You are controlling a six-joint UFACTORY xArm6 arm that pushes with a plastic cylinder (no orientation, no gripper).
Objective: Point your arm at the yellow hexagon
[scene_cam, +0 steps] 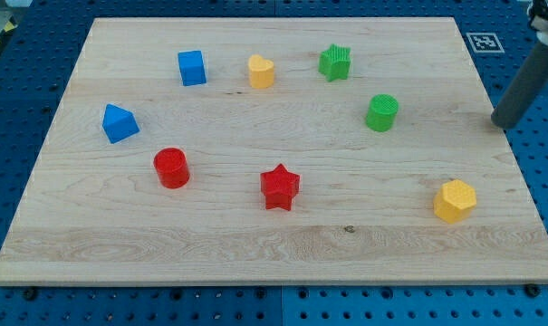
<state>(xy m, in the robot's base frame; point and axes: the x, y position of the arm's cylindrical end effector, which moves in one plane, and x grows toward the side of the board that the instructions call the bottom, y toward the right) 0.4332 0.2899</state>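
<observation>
Over at the view's right edge, my tip (500, 125) sits at the wooden board's right edge, partly over the board. It is a plain dark rod end, so it has no jaws to spread or press together, and it touches no block.

Nearest to my tip, toward the view's bottom and slightly to the left, lies the yellow hexagon (455, 200), resting flat on the board near its lower right corner and clearly apart from the tip. Its six-sided top faces upward; it is about as wide as it is deep, so I cannot make out a long axis, and which way it points cannot be told beyond one corner facing roughly the view's right.

Left of my tip, at about the same height, stands the green cylinder (381, 112). Further left and toward the view's top is the green star (335, 62), then the yellow heart-like block (261, 71), whose exact shape is hard to tell. The red star (280, 187) lies left of the hexagon, with the red cylinder (172, 167) beyond it. Farthest from my tip are the blue cube (192, 68) and the blue wedge-like block (120, 123). A printed marker tag (483, 42) lies above my tip, beside the board's top right corner.
</observation>
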